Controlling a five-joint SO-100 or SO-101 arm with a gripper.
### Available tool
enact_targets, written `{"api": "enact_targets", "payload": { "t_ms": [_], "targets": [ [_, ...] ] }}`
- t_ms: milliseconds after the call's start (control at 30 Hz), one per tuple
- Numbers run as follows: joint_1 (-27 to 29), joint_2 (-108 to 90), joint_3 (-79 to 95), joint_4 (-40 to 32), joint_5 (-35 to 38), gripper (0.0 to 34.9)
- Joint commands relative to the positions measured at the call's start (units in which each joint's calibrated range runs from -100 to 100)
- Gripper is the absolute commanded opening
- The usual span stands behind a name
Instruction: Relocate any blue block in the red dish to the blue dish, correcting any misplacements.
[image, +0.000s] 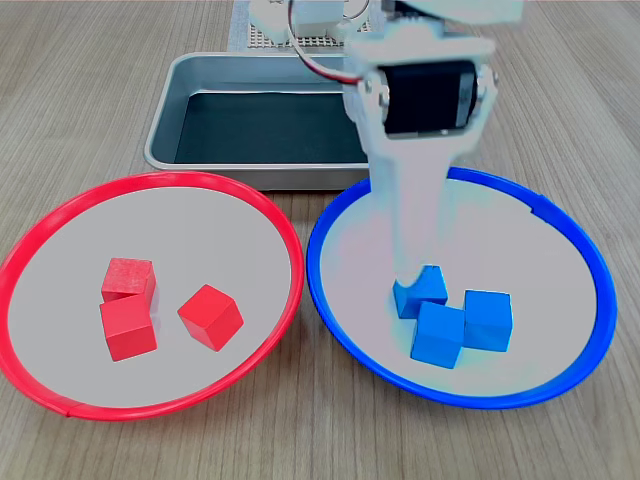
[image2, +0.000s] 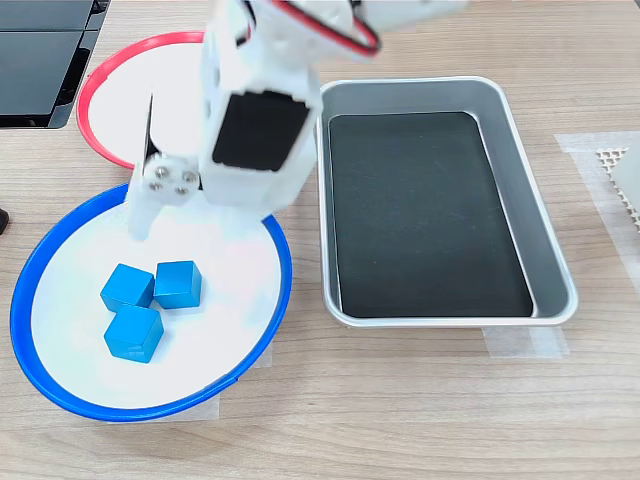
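The red dish (image: 60, 225) holds 3 red cubes (image: 130, 305) and no blue one. All 3 blue blocks (image: 455, 320) sit clustered in the blue dish (image: 590, 260), touching one another; the second exterior view shows the same cluster near that dish's lower left.

The gripper (image: 420, 275) hangs over the blue dish, its tip just above the rear block in the first exterior view. In the second exterior view its fingertips (image2: 140, 215) look clear of the blocks, but I cannot tell whether the jaws are spread or pressed together. Nothing seems held.

The sorting looks done, so the step in hand is probably the withdrawal. Lift straight up before swinging away, so the fingers do not clip the cluster or the rim. The metal tray (image2: 420, 90) stands behind.
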Motion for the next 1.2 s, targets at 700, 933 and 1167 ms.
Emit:
{"api": "enact_targets", "payload": {
  "t_ms": [700,933,1167],
  "targets": [
    [12.96,-73.72,66.57,-11.36,4.25,0.4],
    [13.05,-96.07,84.41,-6.73,3.22,0.4],
    [13.53,-109.12,94.88,-3.35,3.22,0.4]
  ]
}}
